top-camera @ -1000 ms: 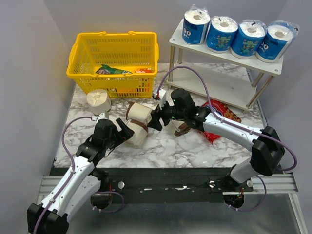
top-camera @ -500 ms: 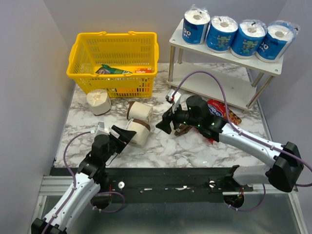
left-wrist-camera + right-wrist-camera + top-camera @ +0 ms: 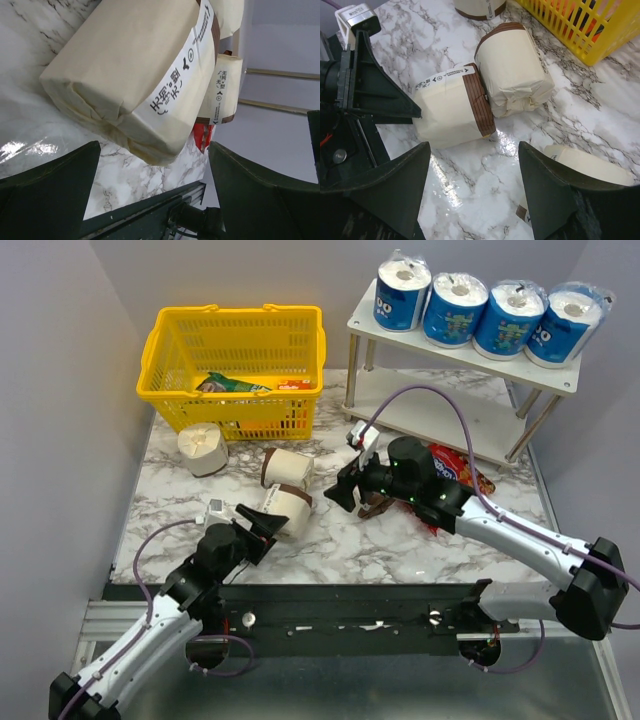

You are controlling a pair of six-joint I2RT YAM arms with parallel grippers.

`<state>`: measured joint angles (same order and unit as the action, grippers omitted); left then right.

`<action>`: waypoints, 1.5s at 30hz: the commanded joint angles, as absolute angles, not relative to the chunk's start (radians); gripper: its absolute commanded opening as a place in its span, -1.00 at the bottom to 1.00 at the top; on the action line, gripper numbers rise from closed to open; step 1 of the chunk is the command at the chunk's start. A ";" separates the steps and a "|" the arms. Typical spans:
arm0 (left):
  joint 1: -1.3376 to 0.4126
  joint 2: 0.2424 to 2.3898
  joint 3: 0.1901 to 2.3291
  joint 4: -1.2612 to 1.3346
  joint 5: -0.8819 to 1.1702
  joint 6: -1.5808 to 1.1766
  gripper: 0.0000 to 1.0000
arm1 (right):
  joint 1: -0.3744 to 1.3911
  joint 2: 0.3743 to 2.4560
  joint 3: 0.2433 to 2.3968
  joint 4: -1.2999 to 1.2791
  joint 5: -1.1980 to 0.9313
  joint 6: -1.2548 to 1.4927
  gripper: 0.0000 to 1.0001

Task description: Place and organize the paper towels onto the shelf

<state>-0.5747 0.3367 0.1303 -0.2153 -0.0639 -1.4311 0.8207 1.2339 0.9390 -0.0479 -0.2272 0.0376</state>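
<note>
Left tool (image 3: 262,524) spread wide, nothing held, nearest cream roll (image 3: 287,510) laid on its side just ahead of it on marble surface (image 3: 340,545). Right tool (image 3: 341,490) wide open too, empty, held near second cream roll (image 3: 288,468). Third roll (image 3: 203,448) parked beside yellow basket (image 3: 170,380). Four blue-wrapped rolls (image 3: 455,310) lined up on shelf (image 3: 440,420) top tier.

You have a yellow plastic shopping basket (image 3: 230,412) standing upright at the far left of the white-and-grey marble table (image 3: 340,545), its two handles folded down along the rim. Look inside and you see a green packet (image 3: 228,385) lying flat on the bottom, with a red-orange packet (image 3: 293,385) just beside it to the right. On the table's right half a red snack bag (image 3: 456,468) lies flat, only partly in view. Grey walls (image 3: 60,390) close you in.
</note>
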 commanded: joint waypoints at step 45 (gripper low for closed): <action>-0.696 0.350 0.071 -0.020 -0.302 -1.511 0.80 | 0.824 1.201 0.928 -0.117 -0.124 0.028 0.59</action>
<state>-0.6872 0.3302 0.0872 -0.1192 -0.2375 -1.5318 0.8211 1.2015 0.9138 -0.1009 -0.1600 0.0402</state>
